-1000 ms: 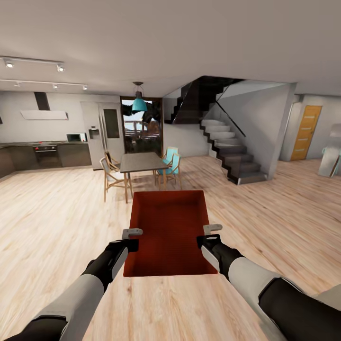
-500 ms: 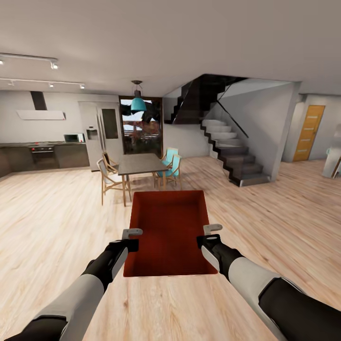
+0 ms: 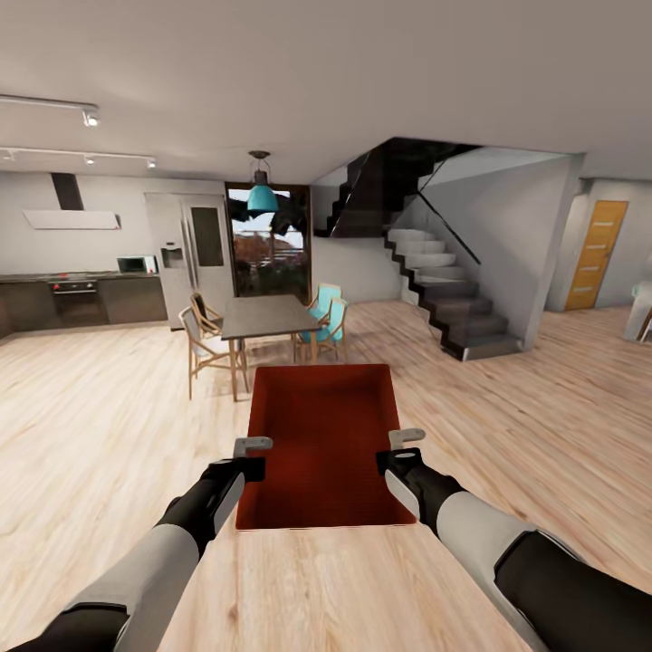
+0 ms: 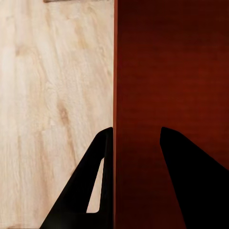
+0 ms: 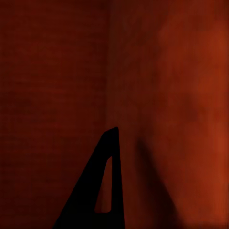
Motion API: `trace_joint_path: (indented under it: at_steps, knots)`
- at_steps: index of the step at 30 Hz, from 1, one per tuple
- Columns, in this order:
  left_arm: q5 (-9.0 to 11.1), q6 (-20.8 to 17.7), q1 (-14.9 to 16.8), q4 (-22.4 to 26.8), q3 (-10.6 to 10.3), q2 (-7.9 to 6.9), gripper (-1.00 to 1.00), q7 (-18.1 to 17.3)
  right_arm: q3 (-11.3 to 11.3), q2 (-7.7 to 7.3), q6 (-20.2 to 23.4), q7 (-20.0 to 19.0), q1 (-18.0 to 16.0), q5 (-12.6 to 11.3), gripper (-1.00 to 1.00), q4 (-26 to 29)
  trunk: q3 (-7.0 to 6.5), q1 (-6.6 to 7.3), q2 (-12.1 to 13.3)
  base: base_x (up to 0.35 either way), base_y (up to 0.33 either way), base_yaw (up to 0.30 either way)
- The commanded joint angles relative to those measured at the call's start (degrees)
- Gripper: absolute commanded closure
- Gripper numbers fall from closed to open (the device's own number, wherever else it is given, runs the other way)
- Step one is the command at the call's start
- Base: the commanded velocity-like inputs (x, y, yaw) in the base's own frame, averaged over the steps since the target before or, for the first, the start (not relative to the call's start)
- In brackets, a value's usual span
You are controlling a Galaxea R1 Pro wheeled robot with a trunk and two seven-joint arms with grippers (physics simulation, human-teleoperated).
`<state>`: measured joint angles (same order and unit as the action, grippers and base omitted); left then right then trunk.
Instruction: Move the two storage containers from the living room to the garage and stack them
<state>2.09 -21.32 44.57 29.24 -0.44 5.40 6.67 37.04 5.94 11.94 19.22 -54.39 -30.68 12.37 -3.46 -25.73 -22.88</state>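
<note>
A light wood-plank floor (image 3: 109, 426) fills the open room, running from 6 o'clock out to the far walls. At 1 o'clock a dark staircase (image 3: 444, 290) climbs leftward against a grey wall, and at 3 o'clock an orange panelled door (image 3: 596, 254) stands in the far wall. A dark kitchen counter (image 3: 81, 299) with an oven runs along 10 o'clock, a tall grey fridge (image 3: 195, 254) beside it. Just left of 12 o'clock stands a dark dining table (image 3: 263, 317) with wooden and teal chairs around it, under a teal pendant lamp (image 3: 263, 195).

One orange-red storage container (image 3: 321, 444) hangs at the centre of the head view, held off the floor between both arms, open side up, its long axis pointing toward 12 o'clock.

The left gripper (image 3: 252, 457) pinches the container's 9 o'clock wall; in the left wrist view its gripper (image 4: 136, 138) has one finger outside and one inside that wall (image 4: 143, 71). The right gripper (image 3: 398, 450) sits at the 3 o'clock wall; the right wrist view shows one dark finger (image 5: 102, 186) against the red surface (image 5: 52, 86), so I cannot tell how its jaws stand.
</note>
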Motion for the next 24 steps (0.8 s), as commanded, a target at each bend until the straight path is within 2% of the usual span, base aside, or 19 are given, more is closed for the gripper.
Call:
trace_joint_path:
  at_steps: [1,10,24]
  knots:
    - [0.4,-0.3,0.0,0.0,0.8,-0.04,1.00,0.4,-1.4,-0.93,-4.0,1.9,0.0,1.7,1.00,0.2,0.02,-0.05,0.0,0.321,0.000,0.000]
    - [0.4,-0.3,0.0,0.0,0.8,-0.04,1.00,0.4,-1.4,-0.93,-4.0,1.9,0.0,1.6,1.00,0.2,0.02,-0.05,0.0,0.321,0.000,-0.024]
    - [0.4,-0.2,0.0,0.0,0.7,-0.04,1.00,0.4,-1.4,-0.92,-4.0,2.5,0.0,1.4,1.00,0.2,0.02,-0.05,0.0,0.321,0.000,-0.231]
